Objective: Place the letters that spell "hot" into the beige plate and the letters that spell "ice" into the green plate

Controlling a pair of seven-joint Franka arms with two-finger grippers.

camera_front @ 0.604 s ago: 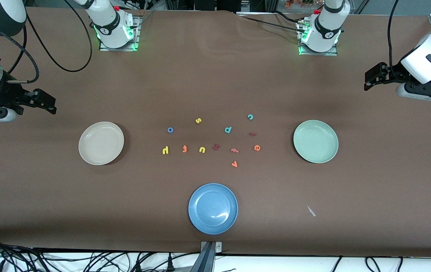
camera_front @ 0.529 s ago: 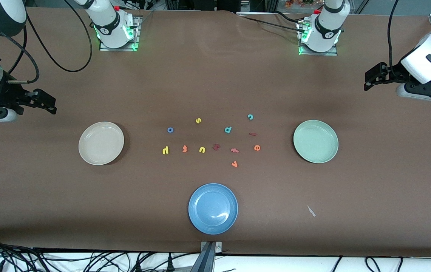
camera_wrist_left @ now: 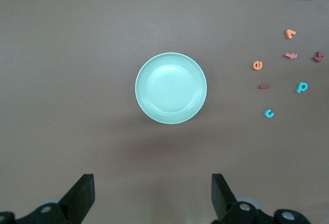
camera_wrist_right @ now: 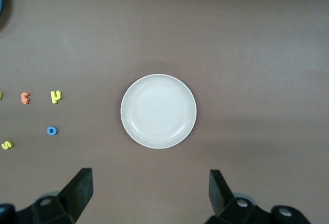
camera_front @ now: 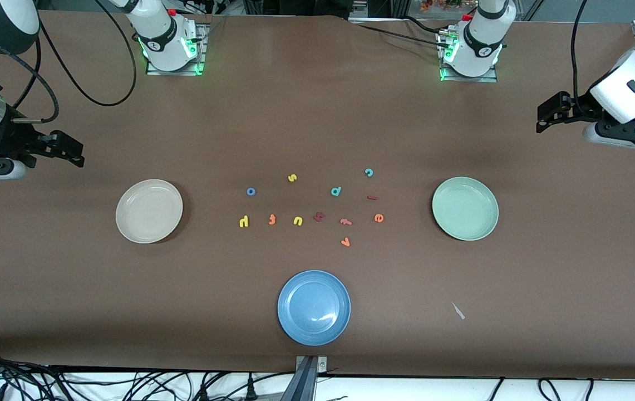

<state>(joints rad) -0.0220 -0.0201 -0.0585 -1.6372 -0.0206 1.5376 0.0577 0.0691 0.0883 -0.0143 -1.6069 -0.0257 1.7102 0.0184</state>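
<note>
Front view gives me wide bare table (camera_front: 317,122) around the beige plate (camera_front: 149,211) at middle left and the green plate (camera_front: 465,208) at middle right. Both empty. Right gripper (camera_front: 69,151) and left gripper (camera_front: 551,114) wait at the frame edges, jaws apart, arms cut off. Letters lie at centre: h (camera_front: 244,221), o (camera_front: 251,191), t (camera_front: 272,219), c (camera_front: 369,172), e (camera_front: 379,218); the i (camera_front: 373,197) lies crosswise.

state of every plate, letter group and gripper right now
beige plate: empty
green plate: empty
blue plate: empty
"hot" letters: loose on the table, none plated
"ice" letters: loose on the table, none plated
left gripper: jaws open, empty, raised over the green plate's end
right gripper: jaws open, empty, raised over the beige plate's end
</note>
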